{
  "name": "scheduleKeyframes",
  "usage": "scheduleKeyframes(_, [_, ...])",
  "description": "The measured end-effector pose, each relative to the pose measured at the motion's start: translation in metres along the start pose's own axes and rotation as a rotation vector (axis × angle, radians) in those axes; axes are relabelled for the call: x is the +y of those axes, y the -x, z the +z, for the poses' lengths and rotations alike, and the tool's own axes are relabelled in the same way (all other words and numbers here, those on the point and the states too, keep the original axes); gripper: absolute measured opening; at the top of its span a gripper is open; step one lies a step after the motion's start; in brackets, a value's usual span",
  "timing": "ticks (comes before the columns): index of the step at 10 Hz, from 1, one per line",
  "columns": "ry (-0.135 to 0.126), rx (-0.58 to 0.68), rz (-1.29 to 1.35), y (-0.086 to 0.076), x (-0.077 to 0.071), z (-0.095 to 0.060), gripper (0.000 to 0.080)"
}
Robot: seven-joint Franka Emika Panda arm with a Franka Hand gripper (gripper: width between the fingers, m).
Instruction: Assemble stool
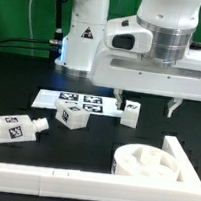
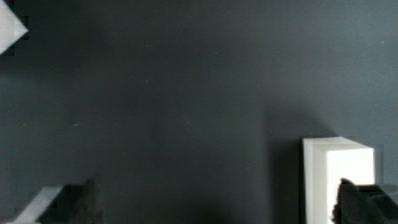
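The round white seat (image 1: 145, 162) lies on the black table at the front right, tucked into the corner of the white border rail (image 1: 40, 179). Three stubby white legs with tags lie loose: one on the exterior view's left (image 1: 16, 128), one in the middle (image 1: 72, 114), and one (image 1: 130, 112) just below my right fingertip. My gripper (image 1: 147, 103) hangs open and empty above the table, behind the seat. In the wrist view the gripper (image 2: 217, 205) is open over bare table. A white rectangular piece (image 2: 338, 162) shows by one fingertip (image 2: 363, 198); I cannot tell which part it is.
The marker board (image 1: 80, 99) lies flat behind the middle leg. The border rail runs along the front edge and turns up at the exterior view's right (image 1: 180, 157). The robot base (image 1: 86, 32) stands at the back. A white corner (image 2: 9, 30) shows at the wrist view's edge.
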State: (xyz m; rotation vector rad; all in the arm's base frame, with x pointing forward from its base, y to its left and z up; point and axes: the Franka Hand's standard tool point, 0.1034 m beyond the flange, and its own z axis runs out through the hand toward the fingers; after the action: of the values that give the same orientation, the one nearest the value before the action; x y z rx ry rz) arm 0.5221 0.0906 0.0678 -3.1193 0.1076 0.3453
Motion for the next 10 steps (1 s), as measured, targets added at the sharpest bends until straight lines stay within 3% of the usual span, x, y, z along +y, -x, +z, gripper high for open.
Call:
scheduleKeyframes(2, [0.003,-0.007,0.026,0.005,-0.002,0.002,0.0649])
scheduleKeyframes(4, [0.007,-0.053,0.089,0.026,-0.003,0.008,0.0649])
scheduleKeyframes(6, [0.01,-0.019,0.08,0.019,-0.004,0.005,0.0649])
scheduleKeyframes(7, [0.002,-0.027,0.094,0.02,-0.003,0.009,0.0649])
scheduleKeyframes(8, [-0.036,-0.061,0.155,0.024,0.001,0.022,0.0649])
scheduleKeyframes(10, [-0.062,-0.113,0.195,0.035,0.009,0.031,0.0649])
